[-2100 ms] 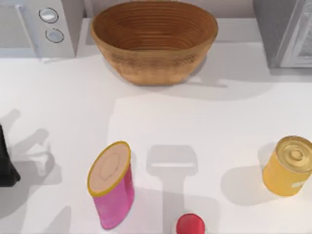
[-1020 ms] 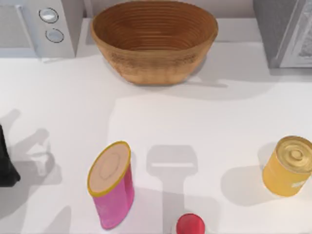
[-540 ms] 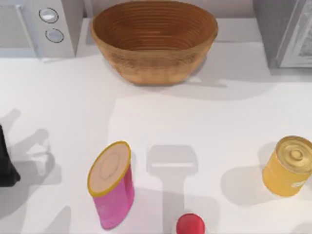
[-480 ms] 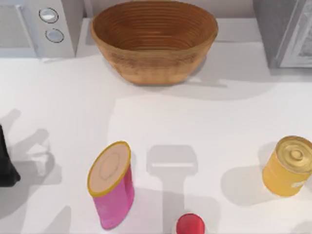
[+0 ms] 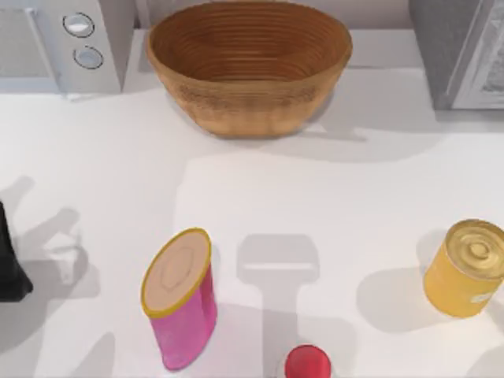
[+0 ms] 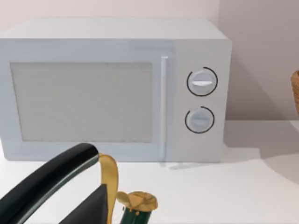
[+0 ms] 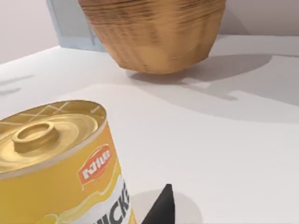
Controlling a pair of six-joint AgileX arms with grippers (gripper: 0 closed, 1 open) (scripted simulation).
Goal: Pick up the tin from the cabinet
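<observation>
At the surface's (image 5: 331, 205) left edge in the top view our left arm (image 5: 11, 264) sits parked as a dark shape, and we cannot tell how its pincer stands. Moving right come the microwave (image 6: 112, 88), the pink canister (image 5: 181, 307) and the basket (image 5: 248, 63). The tin (image 5: 466, 268) stands upright at the right edge, its red badge (image 7: 95, 170) too small to read for certain; one dark fingertip (image 7: 161, 207) of our right pincer shows just beside it, not visibly touching, and we cannot tell its spread.
</observation>
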